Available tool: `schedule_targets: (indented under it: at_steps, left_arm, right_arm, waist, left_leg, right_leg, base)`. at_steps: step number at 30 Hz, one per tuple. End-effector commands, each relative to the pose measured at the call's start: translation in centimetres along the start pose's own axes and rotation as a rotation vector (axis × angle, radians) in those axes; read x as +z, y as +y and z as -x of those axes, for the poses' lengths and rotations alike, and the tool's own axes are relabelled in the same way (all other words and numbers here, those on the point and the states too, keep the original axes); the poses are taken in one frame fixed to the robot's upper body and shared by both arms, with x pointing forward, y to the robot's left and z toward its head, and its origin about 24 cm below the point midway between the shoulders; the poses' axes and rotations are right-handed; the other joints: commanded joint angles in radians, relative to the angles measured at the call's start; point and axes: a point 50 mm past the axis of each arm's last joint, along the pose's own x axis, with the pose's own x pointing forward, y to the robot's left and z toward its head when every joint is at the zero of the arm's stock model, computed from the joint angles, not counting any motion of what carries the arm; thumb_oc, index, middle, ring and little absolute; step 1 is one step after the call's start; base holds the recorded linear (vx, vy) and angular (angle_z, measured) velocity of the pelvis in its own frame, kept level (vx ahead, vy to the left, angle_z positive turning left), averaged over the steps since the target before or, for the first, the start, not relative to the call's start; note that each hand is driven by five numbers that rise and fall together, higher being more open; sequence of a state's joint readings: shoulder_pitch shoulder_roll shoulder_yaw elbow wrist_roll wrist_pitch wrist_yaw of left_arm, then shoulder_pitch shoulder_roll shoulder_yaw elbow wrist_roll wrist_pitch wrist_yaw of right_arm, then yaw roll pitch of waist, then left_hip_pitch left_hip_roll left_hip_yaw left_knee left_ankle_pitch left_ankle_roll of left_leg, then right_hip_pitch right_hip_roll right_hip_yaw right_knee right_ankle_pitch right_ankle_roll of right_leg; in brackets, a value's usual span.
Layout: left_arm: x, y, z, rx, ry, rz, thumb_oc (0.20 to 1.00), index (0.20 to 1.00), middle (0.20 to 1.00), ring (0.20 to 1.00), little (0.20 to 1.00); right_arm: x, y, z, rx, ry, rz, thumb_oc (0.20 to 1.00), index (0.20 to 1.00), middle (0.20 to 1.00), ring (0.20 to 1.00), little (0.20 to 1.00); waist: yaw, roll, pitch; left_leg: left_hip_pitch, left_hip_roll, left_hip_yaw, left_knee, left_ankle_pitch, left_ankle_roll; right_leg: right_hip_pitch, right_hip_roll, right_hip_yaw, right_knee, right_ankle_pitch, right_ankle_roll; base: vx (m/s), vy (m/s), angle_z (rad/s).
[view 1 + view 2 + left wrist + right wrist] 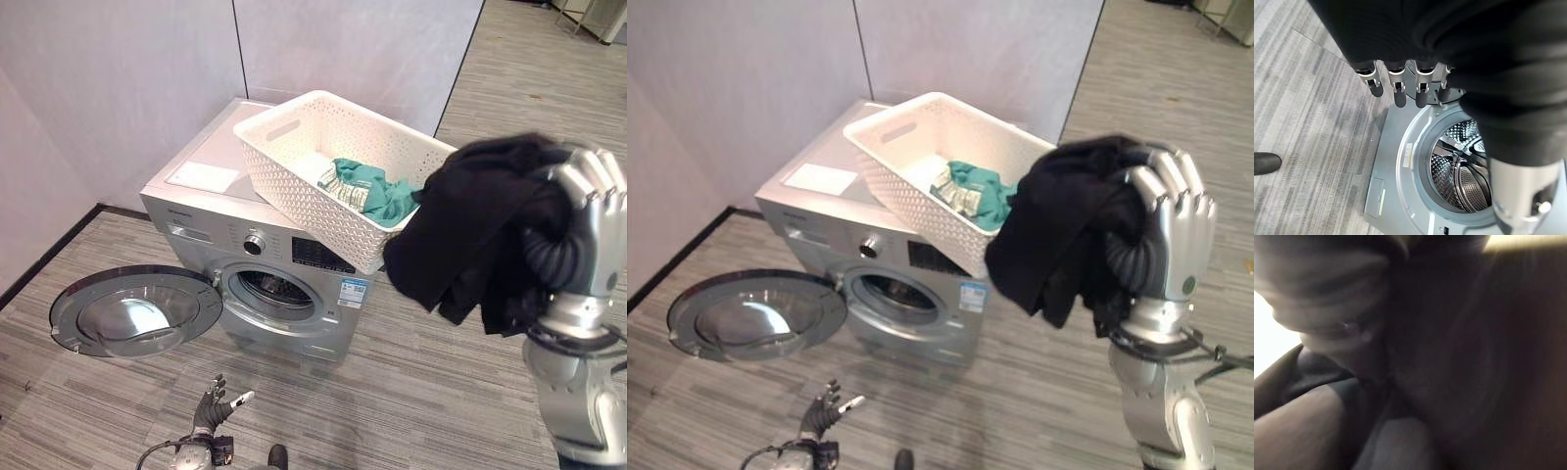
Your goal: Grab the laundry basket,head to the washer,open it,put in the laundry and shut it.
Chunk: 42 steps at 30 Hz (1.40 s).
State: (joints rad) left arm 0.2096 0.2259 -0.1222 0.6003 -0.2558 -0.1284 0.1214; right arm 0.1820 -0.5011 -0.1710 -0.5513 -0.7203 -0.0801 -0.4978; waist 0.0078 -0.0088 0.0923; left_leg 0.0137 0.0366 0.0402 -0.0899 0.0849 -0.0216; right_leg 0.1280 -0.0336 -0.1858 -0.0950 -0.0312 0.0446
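My right hand (1171, 220) is clutching a black garment (1058, 230), fingers curled round it, holding it up beside the white laundry basket (323, 171) atop the washer (255, 264). The washer door (132, 311) is hanging wide open. My left hand (214, 409) is hanging low near the floor, fingers relaxed and holding nothing.

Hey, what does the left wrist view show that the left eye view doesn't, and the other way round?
Left wrist view alone: the steel drum deep inside the washer, with the left hand open in front of it.

Left eye view alone: the white laundry basket tilted on top of the washer, teal laundry inside it, the door swung wide open, and the right hand raised, shut on a black garment.

Both: the washer's round opening and the grey plank floor.
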Motion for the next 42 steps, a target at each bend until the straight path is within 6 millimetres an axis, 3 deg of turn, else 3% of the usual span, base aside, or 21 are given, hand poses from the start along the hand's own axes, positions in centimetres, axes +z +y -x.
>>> schedule_targets:
  at_steps: [1, 2, 5, 8, 9, 10, 11, 12, 13, 16, 18, 23, 27, 28, 30, 32, 34, 35, 37, 38, 42]
  left_arm:
    - [0.9, 1.9, -0.4, 0.082, -0.056, -0.007, 1.0, 1.0, 1.0, 1.0, 1.0]
    - [0.9, 1.9, -0.4, 0.082, -0.056, -0.007, 1.0, 1.0, 1.0, 1.0, 1.0]
    - [1.1, 2.3, -0.2, 0.088, -0.075, -0.003, 1.0, 1.0, 1.0, 1.0, 1.0]
    - [1.3, 2.8, 0.0, 0.102, -0.093, -0.003, 1.0, 1.0, 1.0, 1.0, 1.0]
    - [1.8, 3.0, 0.1, 0.102, -0.125, -0.007, 1.0, 1.0, 1.0, 1.0, 1.0]
    - [2.0, 3.1, 0.1, 0.101, -0.135, -0.007, 1.0, 1.0, 1.0, 1.0, 1.0]
    - [2.0, 3.4, 0.3, 0.11, -0.138, -0.006, 1.0, 1.0, 1.0, 1.0, 1.0]
    - [2.0, 3.4, 0.3, 0.111, -0.139, -0.005, 1.0, 1.0, 1.0, 1.0, 1.0]
    - [2.1, 3.9, 0.5, 0.116, -0.147, -0.006, 1.0, 1.0, 1.0, 1.0, 1.0]
    - [2.3, 4.3, 0.3, 0.128, -0.151, 0.005, 1.0, 1.0, 1.0, 1.0, 1.0]
    - [3.8, 3.9, -0.4, 0.133, -0.202, 0.041, 1.0, 1.0, 1.0, 1.0, 1.0]
    - [6.4, 2.0, -1.6, 0.099, -0.278, 0.07, 1.0, 1.0, 1.0, 1.0, 1.0]
    - [7.6, 0.2, -1.9, 0.071, -0.314, 0.102, 1.0, 1.0, 1.0, 1.0, 1.0]
    - [8.0, -0.1, -1.9, 0.057, -0.328, 0.119, 1.0, 1.0, 1.0, 1.0, 1.0]
    - [8.7, -0.2, -2.0, 0.058, -0.348, 0.122, 1.0, 1.0, 1.0, 1.0, 1.0]
    - [10.0, -0.5, -2.0, 0.057, -0.392, 0.135, 1.0, 1.0, 1.0, 1.0, 1.0]
    - [11.1, -0.9, -1.7, 0.037, -0.436, 0.141, 1.0, 1.0, 1.0, 1.0, 1.0]
    - [11.5, -1.3, -1.7, 0.024, -0.448, 0.14, 1.0, 1.0, 1.0, 1.0, 1.0]
    - [11.3, -2.1, -1.6, -0.001, -0.446, 0.135, 1.0, 1.0, 1.0, 1.0, 1.0]
    - [12.2, -2.8, -1.8, -0.018, -0.471, 0.112, 1.0, 1.0, 1.0, 1.0, 1.0]
    - [12.1, -3.4, -1.6, -0.031, -0.473, 0.109, 1.0, 1.0, 1.0, 1.0, 1.0]
  right_arm:
    - [1.0, -2.1, -0.3, -0.063, -0.06, -0.013, 0.2, 0.2, 0.2, 0.2, 0.2]
    - [1.0, -2.1, -0.3, -0.063, -0.06, -0.013, 0.2, 0.2, 0.2, 0.2, 0.2]
    - [-0.7, 0.3, 2.5, 0.187, 0.061, -0.047, 0.2, 0.2, 0.2, 0.2, 0.2]
    - [-1.6, 1.3, 5.1, 0.355, 0.133, -0.061, 0.2, 0.2, 0.2, 0.2, 0.2]
    - [-2.6, 2.9, 8.3, 0.538, 0.238, -0.116, 0.2, 0.2, 0.2, 0.2, 0.2]
    - [-3.0, 3.5, 9.6, 0.604, 0.295, -0.142, 0.2, 0.2, 0.2, 0.2, 0.2]
    - [-3.8, 4.7, 12.4, 0.714, 0.419, -0.198, 0.2, 0.2, 0.2, 0.2, 0.2]
    - [-3.8, 4.7, 12.3, 0.713, 0.418, -0.199, 0.2, 0.2, 0.2, 0.2, 0.2]
    - [-4.8, 6.0, 15.2, 0.822, 0.558, -0.246, 0.2, 0.2, 0.2, 0.2, 0.2]
    - [-5.1, 7.5, 16.4, 0.854, 0.647, -0.325, 0.2, 0.2, 0.2, 0.2, 0.2]
    - [-4.5, 10.1, 15.9, 0.843, 0.677, -0.418, 0.2, 0.2, 0.2, 0.2, 0.2]
    - [-3.3, 12.3, 13.7, 0.78, 0.641, -0.499, 0.2, 0.2, 0.2, 0.2, 0.2]
    - [-2.5, 14.1, 12.4, 0.743, 0.637, -0.536, 0.2, 0.2, 0.2, 0.2, 0.2]
    - [-1.9, 14.6, 11.6, 0.717, 0.63, -0.57, 0.2, 0.2, 0.2, 0.2, 0.2]
    - [-0.3, 15.6, 10.4, 0.714, 0.582, -0.632, 0.2, 0.2, 0.2, 0.2, 0.2]
    - [1.0, 16.5, 9.4, 0.696, 0.556, -0.695, 0.2, 0.2, 0.2, 0.2, 0.2]
    - [2.7, 17.5, 9.0, 0.715, 0.525, -0.755, 0.2, 0.2, 0.2, 0.2, 0.2]
    - [3.0, 17.8, 8.8, 0.708, 0.528, -0.765, 0.2, 0.2, 0.2, 0.2, 0.2]
    - [3.6, 18.3, 8.4, 0.704, 0.537, -0.792, 0.2, 0.2, 0.2, 0.2, 0.2]
    - [4.0, 19.0, 7.1, 0.668, 0.536, -0.793, 0.2, 0.2, 0.2, 0.2, 0.2]
    - [4.1, 19.4, 6.5, 0.609, 0.58, -0.796, 0.2, 0.2, 0.2, 0.2, 0.2]
  waist:
    - [-0.033, -0.032, -0.023]
    - [-0.033, -0.032, -0.023]
    - [-0.058, -0.026, -0.014]
    - [-0.071, -0.025, -0.005]
    - [-0.077, -0.025, 0.013]
    - [-0.078, -0.023, 0.017]
    - [-0.077, -0.023, 0.031]
    - [-0.078, -0.023, 0.03]
    - [-0.067, -0.022, 0.046]
    - [-0.051, -0.025, 0.075]
    - [-0.018, -0.021, 0.138]
    - [0.001, -0.007, 0.206]
    - [-0.025, 0.014, 0.229]
    - [-0.019, 0.019, 0.247]
    - [0.005, 0.008, 0.276]
    - [0.053, -0.02, 0.318]
    - [0.069, -0.028, 0.332]
    - [0.072, -0.023, 0.344]
    - [0.076, 0.006, 0.358]
    - [0.09, 0.027, 0.375]
    - [0.087, 0.05, 0.375]
  left_leg:
    - [-0.06, 0.109, -0.015, 0.024, -0.014, -0.05]
    - [-0.06, 0.109, -0.015, 0.024, -0.014, -0.05]
    - [-0.044, 0.123, 0.026, 0.023, -0.019, -0.045]
    - [-0.036, 0.13, 0.046, 0.023, -0.018, -0.046]
    - [-0.034, 0.132, 0.053, 0.02, -0.018, -0.05]
    - [-0.04, 0.132, 0.051, 0.019, -0.013, -0.05]
    - [-0.041, 0.13, 0.05, 0.018, -0.016, -0.052]
    - [-0.044, 0.13, 0.05, 0.017, -0.013, -0.051]
    - [-0.058, 0.125, 0.044, 0.016, -0.009, -0.051]
    - [-0.085, 0.116, 0.024, 0.019, -0.004, -0.048]
    - [-0.157, 0.102, -0.02, 0.037, 0.012, -0.043]
    - [-0.278, 0.092, -0.027, 0.084, 0.032, -0.053]
    - [-0.327, 0.162, 0.243, 0.148, -0.008, -0.051]
    - [-0.346, 0.166, 0.243, 0.179, 0.002, -0.053]
    - [-0.396, 0.173, 0.123, 0.23, -0.008, -0.061]
    - [-0.462, 0.18, -0.109, 0.297, 0.004, -0.101]
    - [-0.458, 0.188, -0.307, 0.246, 0.027, -0.089]
    - [-0.462, 0.191, -0.332, 0.236, 0.035, -0.087]
    - [-0.417, 0.222, -0.271, 0.155, 0.033, -0.084]
    - [-0.443, 0.192, -0.237, 0.145, 0.055, -0.097]
    - [-0.462, 0.165, -0.179, 0.116, 0.049, -0.105]
  right_leg:
    - [0.041, -0.051, 0.002, 0.036, -0.091, 0.036]
    - [0.041, -0.051, 0.002, 0.036, -0.091, 0.036]
    - [0.022, -0.051, 0.044, 0.039, -0.083, 0.039]
    - [0.017, -0.051, 0.055, 0.039, -0.079, 0.041]
    - [0.018, -0.055, 0.053, 0.039, -0.08, 0.043]
    - [0.013, -0.056, 0.05, 0.038, -0.075, 0.044]
    - [0.012, -0.06, 0.046, 0.037, -0.076, 0.048]
    - [0.01, -0.06, 0.046, 0.036, -0.073, 0.048]
    - [0.003, -0.067, 0.032, 0.034, -0.072, 0.051]
    - [-0.012, -0.072, 0.016, 0.043, -0.075, 0.05]
    - [-0.059, -0.076, -0.013, 0.074, -0.081, 0.04]
    - [-0.122, -0.083, -0.077, 0.116, -0.094, 0.028]
    - [-0.144, -0.098, -0.145, 0.147, -0.129, 0.02]
    - [-0.165, -0.093, -0.137, 0.168, -0.137, 0.013]
    - [-0.206, -0.086, -0.106, 0.22, -0.158, -0.002]
    - [-0.262, -0.103, -0.081, 0.277, -0.164, -0.016]
    - [-0.311, -0.097, -0.065, 0.32, -0.156, -0.012]
    - [-0.316, -0.098, -0.066, 0.34, -0.163, -0.008]
    - [-0.334, -0.101, -0.064, 0.374, -0.188, 0.001]
    - [-0.383, -0.129, -0.087, 0.405, -0.192, 0.001]
    - [-0.387, -0.169, -0.124, 0.417, -0.214, 0.021]
  base:
    - [0.0, -0.012, -0.07]
    - [-0.01, -0.006, -0.16]
    - [-0.01, 0.008, -0.4]
    - [0.01, 0.012, -0.52]
    - [-0.01, 0.029, -0.06]
    - [-0.01, 0.049, -0.03]
    - [-0.02, 0.033, -0.01]
    - [-0.01, 0.052, 0.03]
    - [-0.01, 0.037, 0.04]
    - [-0.05, 0.027, 0.09]
    - [-0.18, -0.009, 0.45]
    - [-0.12, -0.023, 0.51]
    - [-0.02, 0.032, 0.95]
    - [-0.05, 0.08, 0.93]
    - [-0.05, 0.037, 0.41]
    - [-0.08, 0.035, -0.84]
    - [-0.01, 0.092, -0.73]
    - [0.1, 0.098, -0.24]
    - [0.04, 0.206, 0.06]
    - [-0.05, 0.19, 0.36]
    - [0.09, 0.082, 0.5]
